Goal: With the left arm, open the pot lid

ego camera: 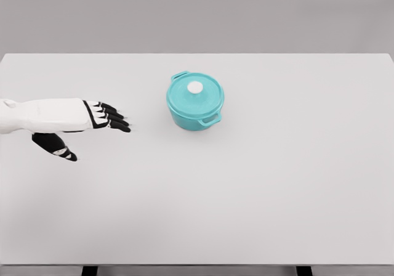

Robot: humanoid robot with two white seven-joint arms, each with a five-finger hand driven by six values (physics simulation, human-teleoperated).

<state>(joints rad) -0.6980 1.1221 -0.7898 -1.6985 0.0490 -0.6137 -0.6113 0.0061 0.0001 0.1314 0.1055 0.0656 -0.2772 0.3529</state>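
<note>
Seen from the head camera: teal pot [194,102] standing upright on the white table [258,190], a little left of the middle and toward the far edge, lid [194,93] seated squarely on top with its white knob [195,87] at the centre. Two small loop handles, one at the far left of the rim, one at the near right. Contents impossible to tell, the closed lid covering the whole opening. To the left and well apart from the pot, left hand [92,119] reaching in from the picture's left edge, white forearm level over the tabletop, black fingers [114,119] stretched out straight toward the pot and grasping nothing, thumb [55,146] hanging apart below them. Upper arm cut off by the frame's left edge. No telling whether the hand touches the table or floats above it. Plain grey wall behind; two dark table supports barely showing at the bottom edge.
</note>
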